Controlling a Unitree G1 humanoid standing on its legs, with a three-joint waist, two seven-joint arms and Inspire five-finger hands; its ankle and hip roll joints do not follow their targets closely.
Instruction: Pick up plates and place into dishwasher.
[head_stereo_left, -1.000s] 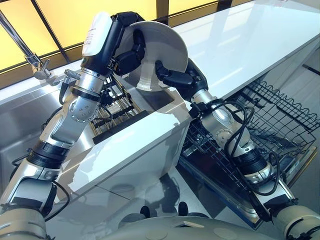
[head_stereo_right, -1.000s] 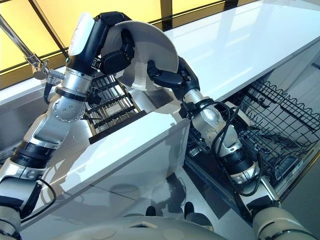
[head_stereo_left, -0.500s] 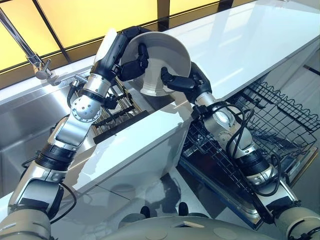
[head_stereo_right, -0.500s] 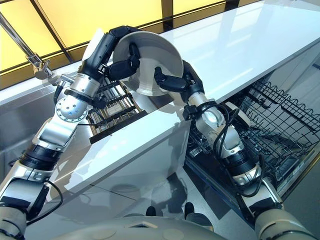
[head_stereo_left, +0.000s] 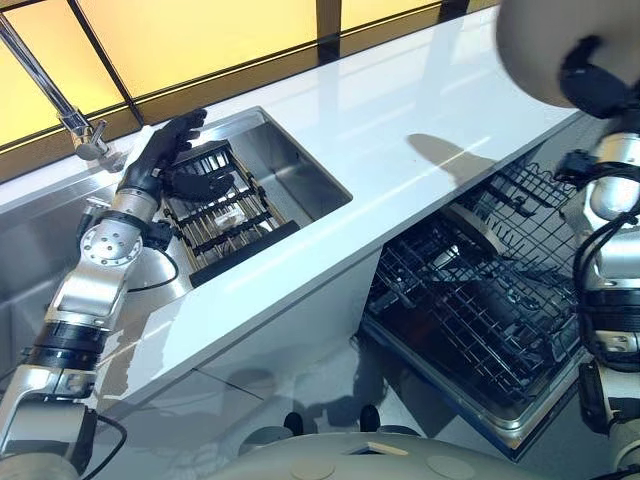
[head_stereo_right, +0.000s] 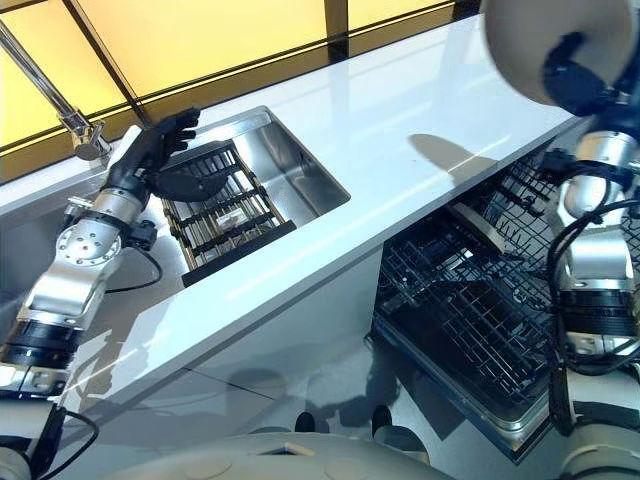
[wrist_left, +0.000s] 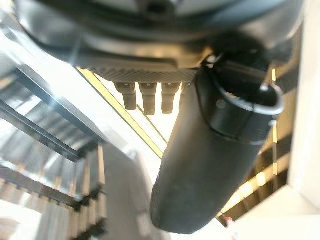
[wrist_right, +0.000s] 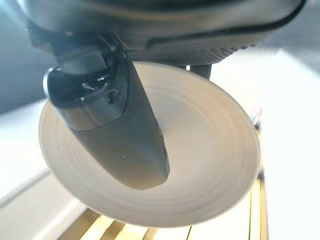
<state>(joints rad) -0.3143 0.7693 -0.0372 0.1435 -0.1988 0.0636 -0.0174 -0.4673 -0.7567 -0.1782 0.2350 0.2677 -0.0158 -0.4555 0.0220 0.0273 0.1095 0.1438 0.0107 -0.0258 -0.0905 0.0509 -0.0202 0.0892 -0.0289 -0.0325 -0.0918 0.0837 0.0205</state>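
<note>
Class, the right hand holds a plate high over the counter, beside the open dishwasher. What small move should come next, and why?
Probably lower the plate toward the open dishwasher rack. The right hand grips it above the white counter, while the rack sits lower, pulled out and with free slots. The left hand rests open over the sink rack, so it needs no move.

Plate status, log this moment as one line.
plate: in right hand, above counter | left hand: open over sink rack | dishwasher: open
</note>
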